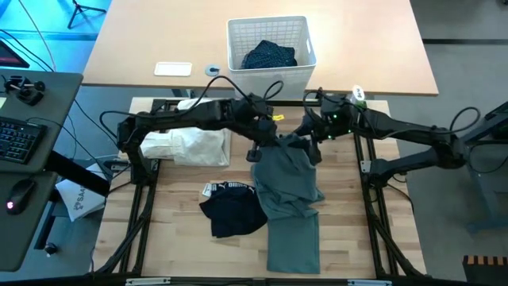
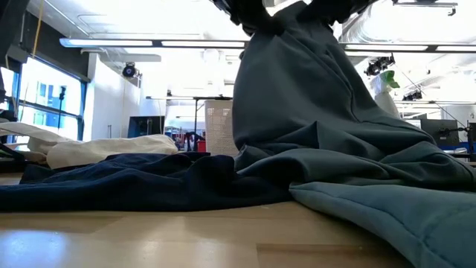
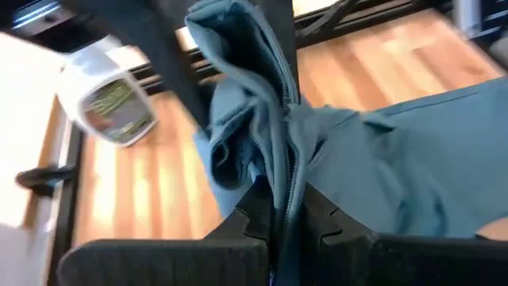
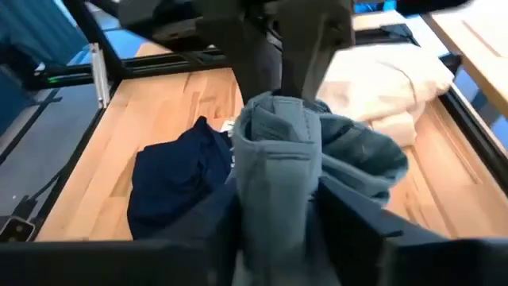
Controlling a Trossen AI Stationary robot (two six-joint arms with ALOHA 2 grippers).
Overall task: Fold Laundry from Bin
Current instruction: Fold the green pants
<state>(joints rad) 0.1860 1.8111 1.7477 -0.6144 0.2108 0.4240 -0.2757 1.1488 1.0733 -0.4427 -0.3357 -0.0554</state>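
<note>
A grey-green top (image 1: pixel 287 187) hangs between my two grippers above the table's middle, and its lower part (image 1: pixel 294 238) lies spread on the wood toward the near edge. My left gripper (image 1: pixel 266 144) is shut on its upper edge. My right gripper (image 1: pixel 311 141) is close beside it, closed around a bunch of the same cloth. A black piece with white lettering (image 1: pixel 230 210) lies flat to the left of the top. A white cloth (image 1: pixel 190 147) lies folded under the left arm. The white bin (image 1: pixel 270 44) on the far table holds navy dotted laundry (image 1: pixel 268 57). My left gripper pinches a gathered fold of the top along a zipper seam (image 3: pixel 279 187) between its two fingers, slanting down from the table's left. The cloth hangs slack below the fingers. My right gripper has a thick rolled bunch of the top's upper part (image 4: pixel 276 171) between its fingers (image 4: pixel 349 210), coming from the table's right and slanting down. The bunch fills the gap between them, and the rest hangs down to the table.
The black frame rails (image 1: pixel 369 171) run along both sides of the wooden work surface. A white card (image 1: pixel 173 69) and a small round thing (image 1: pixel 212 71) lie on the far table left of the bin. A keyboard and mouse are on the desk at the far left.
</note>
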